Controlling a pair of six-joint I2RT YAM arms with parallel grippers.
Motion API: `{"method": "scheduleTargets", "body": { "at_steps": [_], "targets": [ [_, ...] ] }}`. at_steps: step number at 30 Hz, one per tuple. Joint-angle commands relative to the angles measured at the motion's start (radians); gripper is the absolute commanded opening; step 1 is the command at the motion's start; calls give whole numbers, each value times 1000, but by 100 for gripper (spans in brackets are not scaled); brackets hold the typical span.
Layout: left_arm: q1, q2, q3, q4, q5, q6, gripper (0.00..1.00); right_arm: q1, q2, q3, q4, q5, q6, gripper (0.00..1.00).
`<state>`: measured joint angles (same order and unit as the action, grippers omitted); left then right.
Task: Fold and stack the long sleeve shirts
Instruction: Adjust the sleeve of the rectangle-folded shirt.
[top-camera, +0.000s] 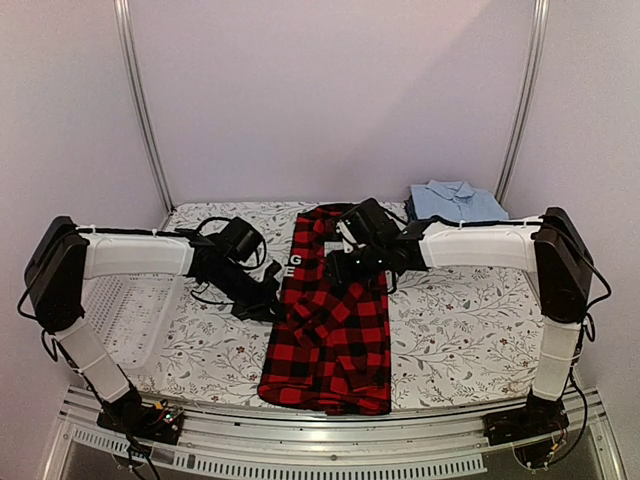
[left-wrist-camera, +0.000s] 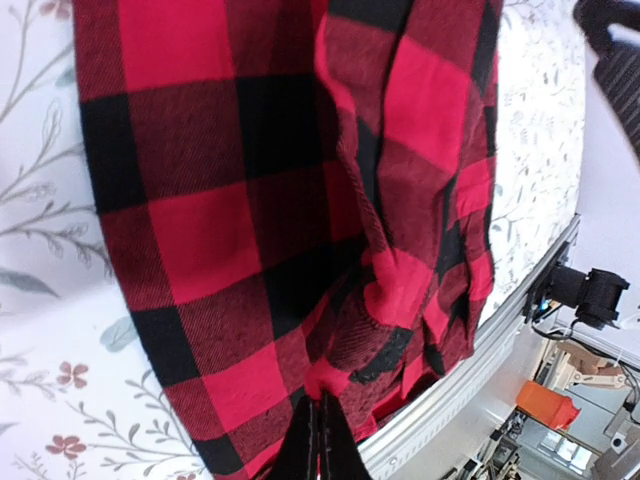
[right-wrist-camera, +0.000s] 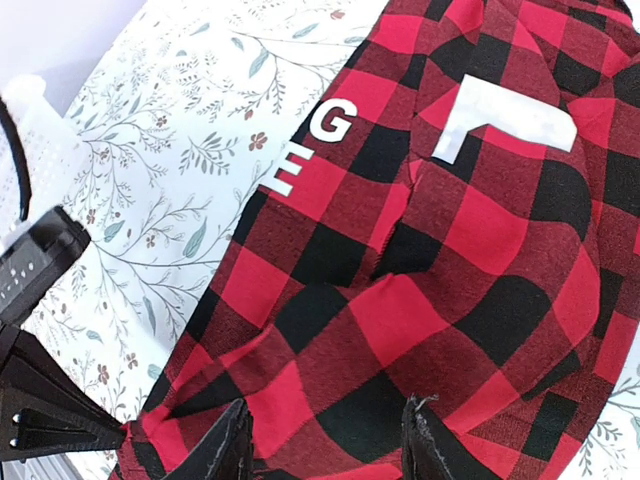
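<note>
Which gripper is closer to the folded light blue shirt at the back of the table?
Right. The right gripper hangs over the red-and-black shirt, diagonally in front of the light blue shirt; the left gripper pinches that plaid shirt's sleeve, farther off.

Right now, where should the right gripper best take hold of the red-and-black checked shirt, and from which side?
The shirt's body lies mostly flat, but an edge or the sleeve's raised folds give a lip to pinch. The left gripper is shut on the sleeve. It is probably best to take the right long edge, coming in low from the right.
</note>
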<state>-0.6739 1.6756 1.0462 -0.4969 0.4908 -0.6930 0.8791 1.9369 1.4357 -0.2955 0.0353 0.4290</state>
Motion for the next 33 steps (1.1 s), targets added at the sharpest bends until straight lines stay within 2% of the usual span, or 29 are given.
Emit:
{"method": "scheduleTargets", "body": {
  "at_steps": [1, 9, 16, 21, 27, 33],
  "targets": [
    [-37, -48, -35, -118, -39, -8, 0, -27, -49, -15, -14, -6, -19, 49],
    [-80, -127, -95, -173, -16, -59, 0, -77, -58, -24, -14, -25, -46, 52],
    [-90, -159, -12, -234, 29, -76, 0, -121, -19, 7, -3, -99, -77, 58],
    [-89, -157, 26, -256, 70, -87, 0, -121, -3, 1, 0, -127, -78, 58],
    [-76, -151, -72, -225, 105, -88, 0, -112, -2, -32, -8, -146, -77, 59],
    [-46, -79, -155, -190, 28, -29, 0, -29, -47, -114, 10, -115, -88, 60]
  ]
}}
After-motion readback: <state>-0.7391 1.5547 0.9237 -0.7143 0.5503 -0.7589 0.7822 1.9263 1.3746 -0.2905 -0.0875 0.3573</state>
